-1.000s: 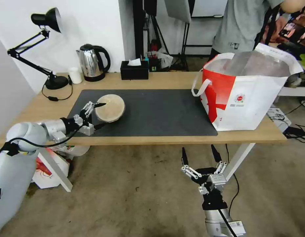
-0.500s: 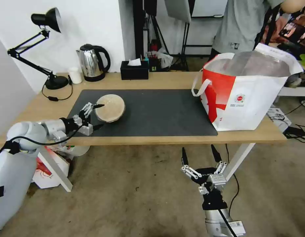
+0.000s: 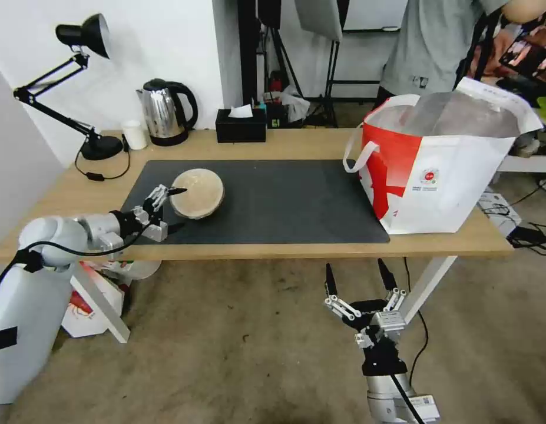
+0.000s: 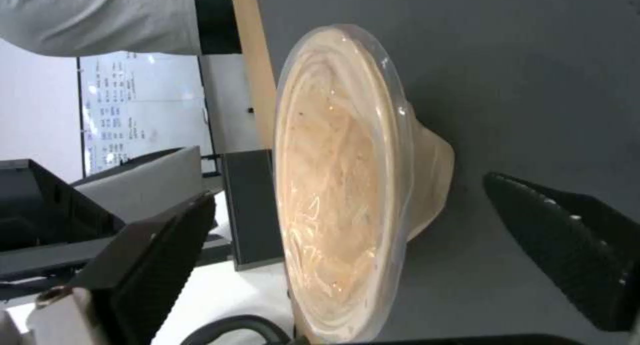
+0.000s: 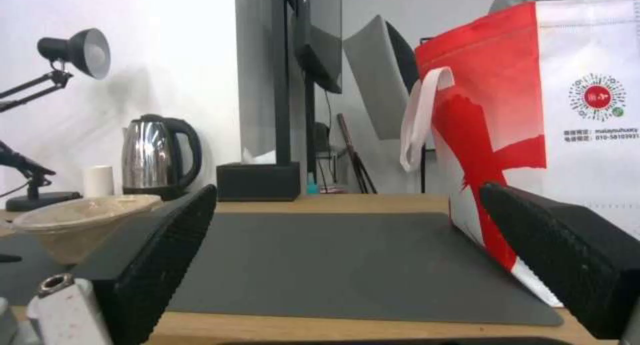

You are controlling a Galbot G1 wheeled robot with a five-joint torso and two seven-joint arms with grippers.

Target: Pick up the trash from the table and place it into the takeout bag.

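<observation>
Left gripper (image 3: 174, 207): my fingers spread wide, straddling the tan bowl (image 3: 196, 192) (nothing gripped).
Right gripper (image 3: 360, 277): open, empty, at 6 o'clock below the worktop (image 3: 296, 143).

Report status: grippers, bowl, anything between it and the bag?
Left gripper open, straddling tan bowl rim on mat. Right gripper open, parked below table edge. Mat path to takeout bag unobstructed.

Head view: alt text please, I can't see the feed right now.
The open left gripper straddles the near-left rim of a shallow tan bowl on the dark grey mat. The large white-and-red takeout bag stands open at the table's right end; the right gripper hangs open below the table edge.
</observation>
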